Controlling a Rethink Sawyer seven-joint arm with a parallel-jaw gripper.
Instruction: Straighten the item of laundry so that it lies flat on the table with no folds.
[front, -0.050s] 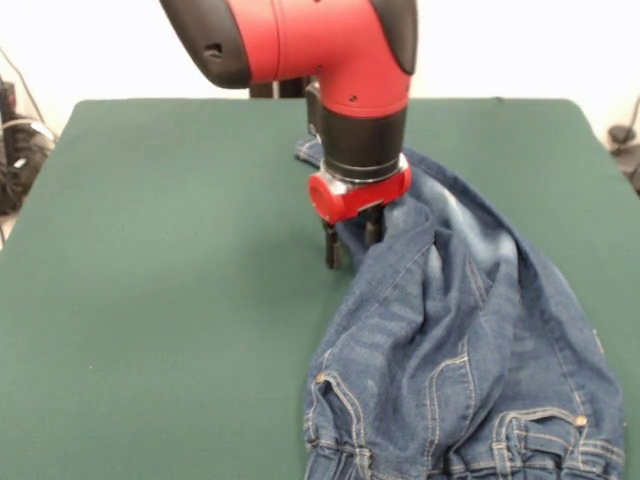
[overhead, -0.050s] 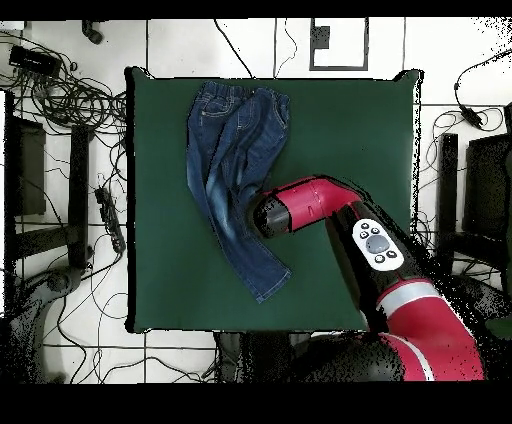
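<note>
Two fingers (front, -0.050s: 331, 248) of the gripper (front, -0.050s: 352, 240) point straight down, widely parted, beside a raised fold of the jeans (front, -0.050s: 470, 340) at the leg's edge. The arm (overhead, -0.050s: 320, 205) reaches over the table (front, -0.050s: 150, 300). Jeans lie rumpled, legs overlapping, waistband towards one table edge.

jeans (front, -0.050s: 470, 340) on table (front, -0.050s: 160, 300) | end effector (front, -0.050s: 352, 243) at their edge

You're looking at a chunky glossy red arm (front, -0.050s: 320, 45) wearing black joint covers, a black wrist cylinder (front, -0.050s: 362, 135) and a red collar ring. The gripper (front, -0.050s: 352, 240) is showing dark fingers, and from overhead a grey button pad (overhead, -0.050s: 377, 245) is sitting on the forearm.
</note>
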